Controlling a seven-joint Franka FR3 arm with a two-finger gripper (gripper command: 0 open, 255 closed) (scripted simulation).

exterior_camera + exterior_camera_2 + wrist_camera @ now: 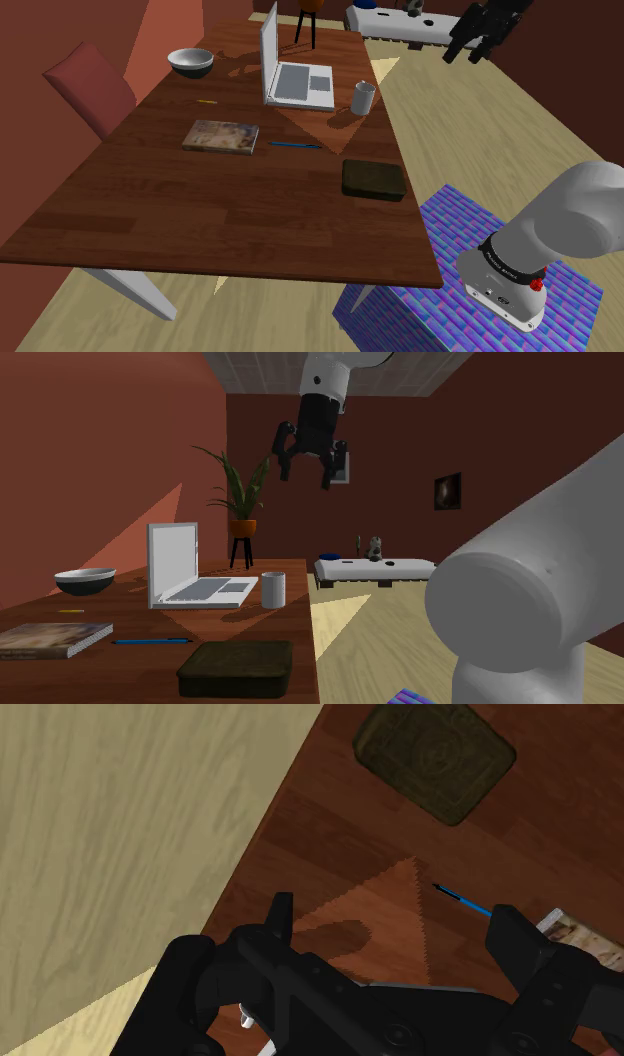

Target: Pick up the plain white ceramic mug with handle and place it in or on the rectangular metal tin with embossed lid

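While the all-black two-finger gripper (pixel 470 52) hangs high past the brown wooden table's (pixel 200 220) far corner in the shoulder view, the plain whitish handled mug (pixel 363 98) stands upright on the table just beside the open silver laptop (pixel 290 75), well apart from the dark olive rectangular tin (pixel 373 179) near the table's edge. From the second exterior view, the gripper is in the air well above the mug, jaws spread and empty. Seen from the wrist, the black fingers (pixel 283 916) stand apart over the wood, with the tin's embossed lid and a thin blue pen (pixel 462 900) beyond them.

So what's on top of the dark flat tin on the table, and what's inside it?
Nothing sits on the tin; its patterned lid is bare. The lid is shut, so whatever is inside is hidden.
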